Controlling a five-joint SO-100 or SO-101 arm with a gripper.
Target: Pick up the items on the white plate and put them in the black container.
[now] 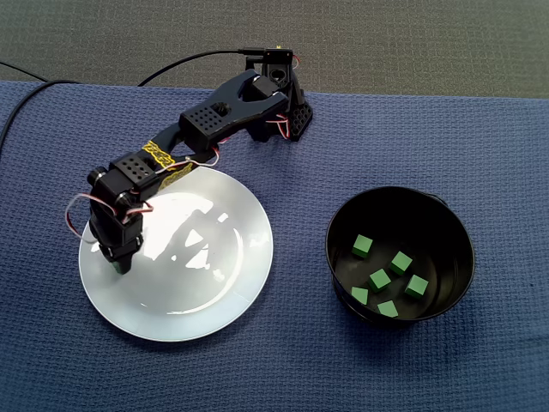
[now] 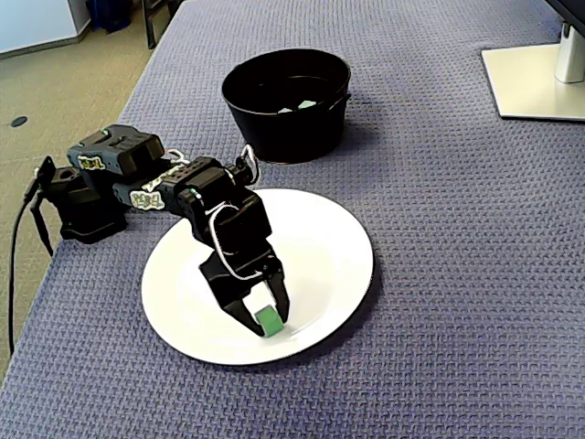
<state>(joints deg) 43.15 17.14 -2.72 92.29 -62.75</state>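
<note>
Blue tbl cloth [image 1: 429, 129], grey carpet [image 1: 386, 34] behind

One fixed view looks straight down, another obliquely; both share white plate [image 1: 214, 287] [image 2: 334, 242] and black container [image 1: 446, 227] [image 2: 283, 133]

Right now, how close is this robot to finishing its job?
Nearly done. Six small green cubes already lie in the round black container. The jaws are closed on the last green cube, down at the round white plate, which shows nothing else. Left: carry that cube over and drop it in.
</note>
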